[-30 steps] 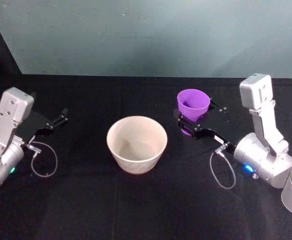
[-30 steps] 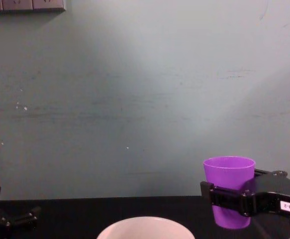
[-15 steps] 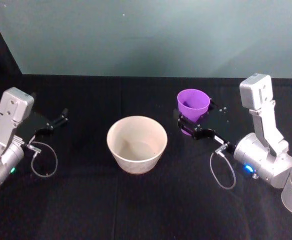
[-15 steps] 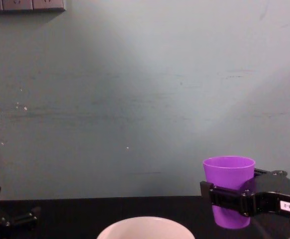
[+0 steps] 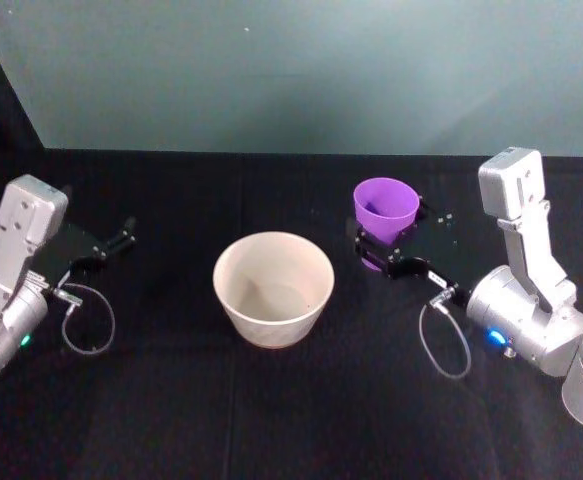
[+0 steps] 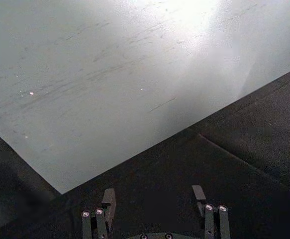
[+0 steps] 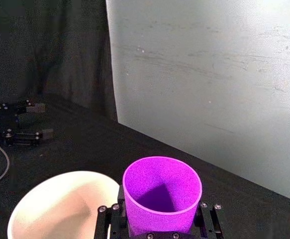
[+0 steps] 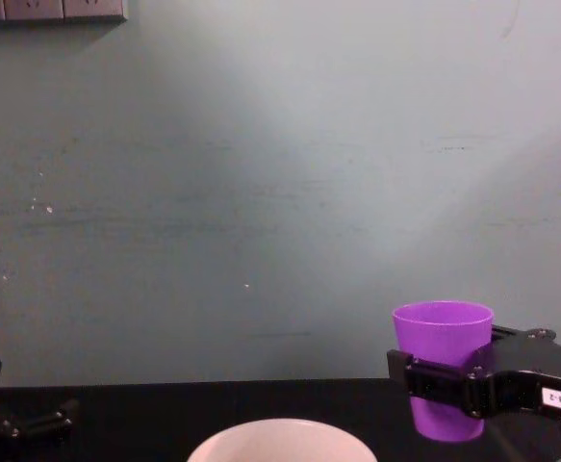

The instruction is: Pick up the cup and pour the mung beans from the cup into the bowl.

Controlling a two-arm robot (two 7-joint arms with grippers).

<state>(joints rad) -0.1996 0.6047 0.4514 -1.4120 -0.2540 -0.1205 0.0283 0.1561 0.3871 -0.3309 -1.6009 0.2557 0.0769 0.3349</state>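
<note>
The purple cup (image 5: 385,208) stands upright to the right of the bowl (image 5: 271,318), with my right gripper (image 5: 389,226) shut on its lower half. In the right wrist view the cup (image 7: 162,191) sits between the fingers (image 7: 109,215), its inside purple and shadowed, with the bowl (image 7: 60,199) just to its left. From the chest view the cup (image 8: 444,337) is level and held by the right gripper (image 8: 453,373), and the bowl's rim (image 8: 280,435) shows at the bottom. The mung beans are hidden. My left gripper (image 5: 119,238) rests open at the far left.
A black cloth covers the table (image 5: 291,420), and a grey-green wall (image 5: 291,70) stands close behind it. A loose cable loop (image 5: 89,322) hangs by the left arm and another (image 5: 443,345) by the right arm. The left gripper (image 6: 153,195) holds nothing.
</note>
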